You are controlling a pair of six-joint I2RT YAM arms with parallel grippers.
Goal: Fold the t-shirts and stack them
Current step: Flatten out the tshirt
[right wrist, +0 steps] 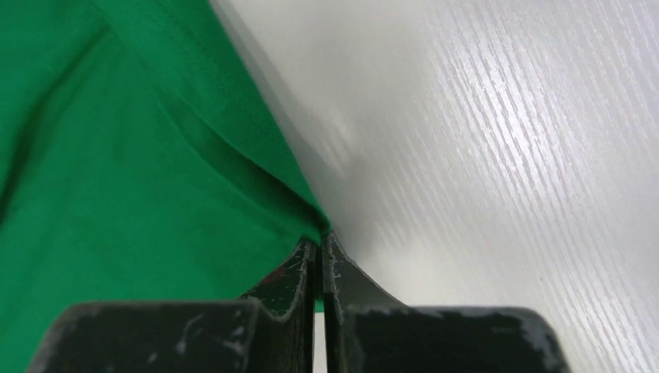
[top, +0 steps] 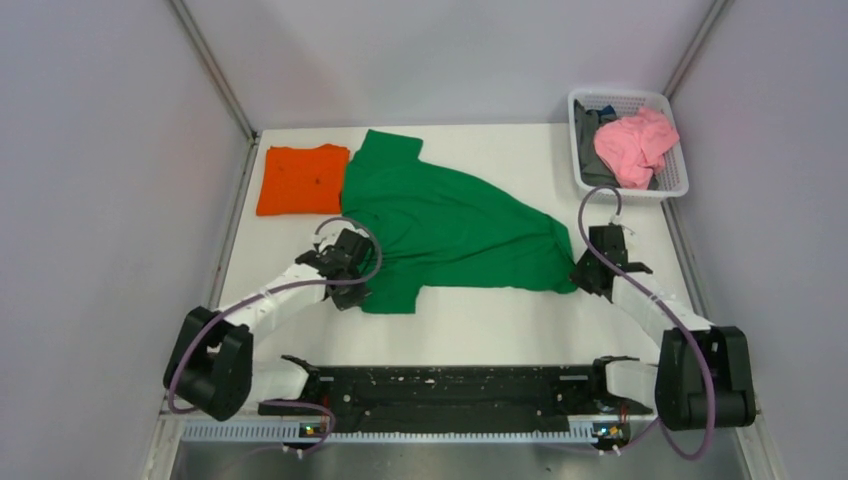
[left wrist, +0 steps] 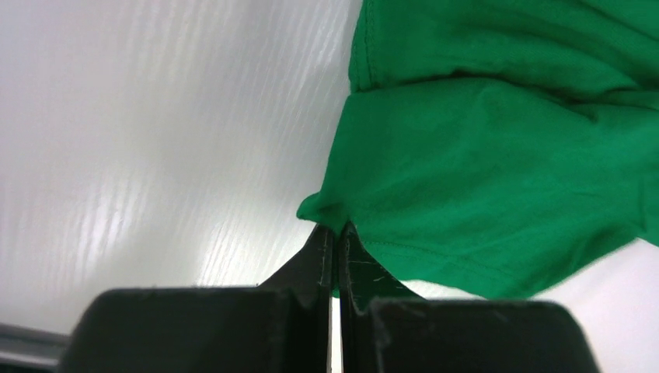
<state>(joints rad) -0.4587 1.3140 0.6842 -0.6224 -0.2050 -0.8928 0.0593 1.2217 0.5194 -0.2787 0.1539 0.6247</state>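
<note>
Green shirt (top: 450,225) lies spread across the table (top: 480,330), touching the folded orange shirt (top: 300,180) at far left, with the left gripper (left wrist: 336,233) and right gripper (right wrist: 320,242) each clamped on a near corner, so they should probably lift together, hem taut.

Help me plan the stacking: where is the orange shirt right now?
In the top view, the orange shirt lies folded at the far left of the table, directly beside the green shirt.
</note>
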